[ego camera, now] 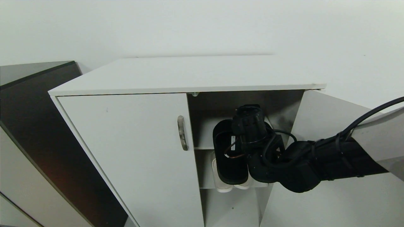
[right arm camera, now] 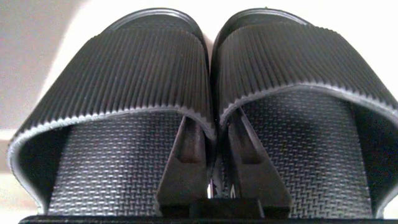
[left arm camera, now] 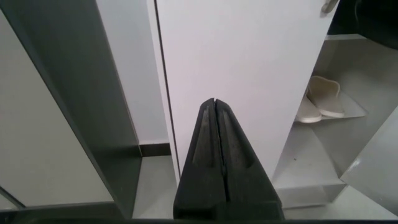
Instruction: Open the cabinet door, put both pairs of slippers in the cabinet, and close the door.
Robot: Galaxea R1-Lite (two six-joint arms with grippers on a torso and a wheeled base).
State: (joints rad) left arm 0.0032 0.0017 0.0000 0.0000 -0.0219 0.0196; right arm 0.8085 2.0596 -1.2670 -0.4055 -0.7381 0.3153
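Right hand is closed on the black slippers, with their two adjoining inner edges pinched together between the fingers. The pair is judged light, soft and rubbery, not fragile; flex under the pinch is likely. Friction is expected from the textured footbeds and ribbed straps. A pinch at the joined inner edges suits a one-hand carry, though sag or pivoting should be expected. The pair is held in the cabinet's open right half, just in front of the white slippers lying on a shelf. The right door is swung open. The left hand is closed, empty, near the shut left door.
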